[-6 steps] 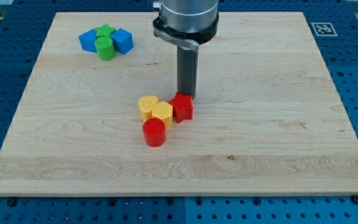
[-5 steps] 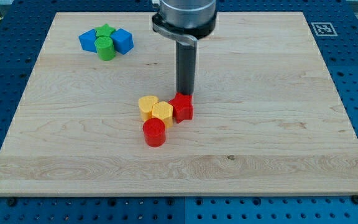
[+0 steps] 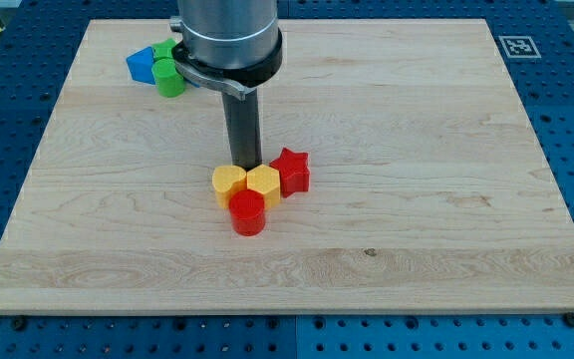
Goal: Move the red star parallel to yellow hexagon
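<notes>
The red star lies near the board's middle, touching the right side of the yellow hexagon. A second yellow block sits against the hexagon's left side. A red cylinder stands just below the two yellow blocks. My tip is just above the two yellow blocks, at their top edge, to the left of the red star.
At the view's top left is a cluster of a blue block, a green cylinder and a green block, partly hidden by the arm's body. A fiducial tag is at the board's top right corner.
My tip has moved left from above the red star to above the yellow blocks. The left yellow block has shifted slightly down and left; the red star stays put.
</notes>
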Action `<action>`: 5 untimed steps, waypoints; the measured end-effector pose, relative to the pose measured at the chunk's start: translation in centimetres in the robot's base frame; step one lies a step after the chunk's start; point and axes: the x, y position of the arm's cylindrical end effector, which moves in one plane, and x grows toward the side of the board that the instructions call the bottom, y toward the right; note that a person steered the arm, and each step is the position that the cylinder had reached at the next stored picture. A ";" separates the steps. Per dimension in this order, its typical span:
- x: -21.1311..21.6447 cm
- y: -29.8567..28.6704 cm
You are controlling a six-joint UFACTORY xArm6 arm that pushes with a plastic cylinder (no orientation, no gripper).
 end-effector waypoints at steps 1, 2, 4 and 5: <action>0.7 3.0; 0.7 5.5; 2.3 8.7; 5.7 8.7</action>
